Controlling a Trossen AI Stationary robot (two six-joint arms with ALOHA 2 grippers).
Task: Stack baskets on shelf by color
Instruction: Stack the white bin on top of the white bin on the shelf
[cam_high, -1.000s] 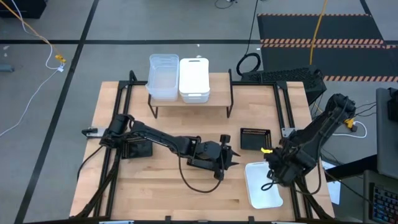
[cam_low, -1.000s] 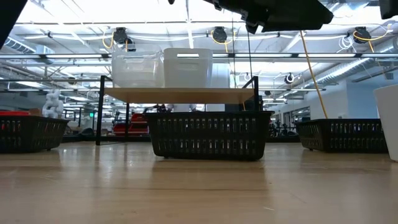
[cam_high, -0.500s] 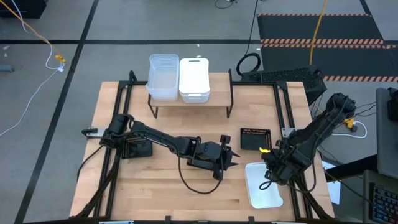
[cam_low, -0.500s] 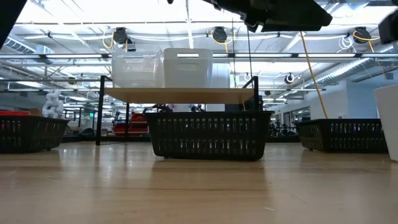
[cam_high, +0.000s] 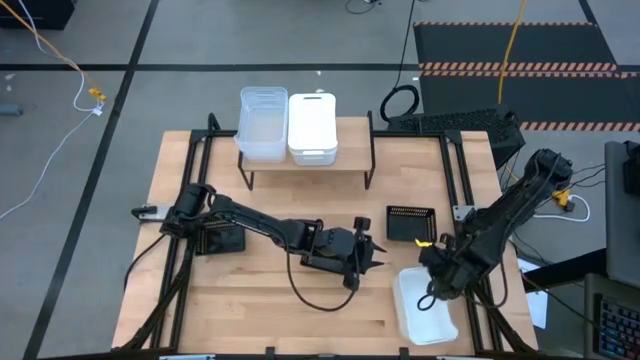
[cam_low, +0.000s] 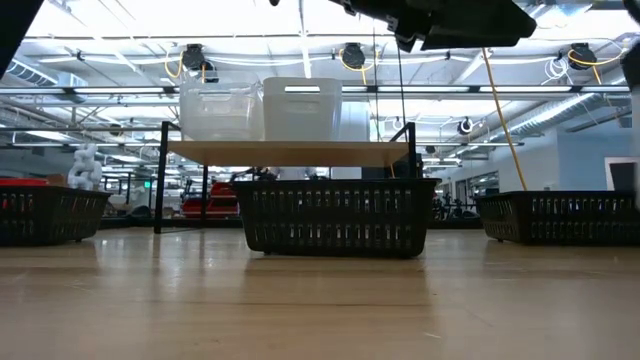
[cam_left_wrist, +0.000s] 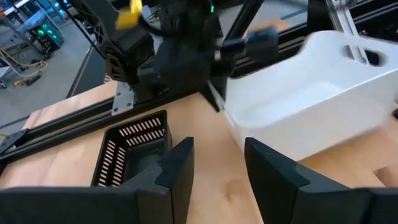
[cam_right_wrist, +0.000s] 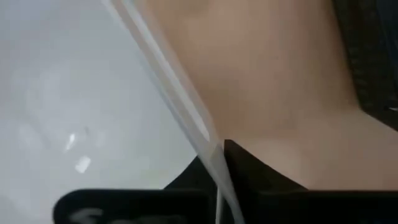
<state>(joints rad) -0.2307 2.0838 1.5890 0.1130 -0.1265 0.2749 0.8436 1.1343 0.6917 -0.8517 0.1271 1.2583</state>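
Rim of white basket (cam_high: 425, 305) sits pinched in right pincer (cam_high: 432, 283), still on table (cam_high: 260, 300).

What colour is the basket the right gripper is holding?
Opaque white basket; the left wrist view shows it best.

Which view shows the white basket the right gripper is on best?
The left wrist view: the white basket shows almost whole, its rim pinched by the right gripper. The high view has the arm covering one corner. The right wrist view shows only its rim, between the fingers. The low view misses it.
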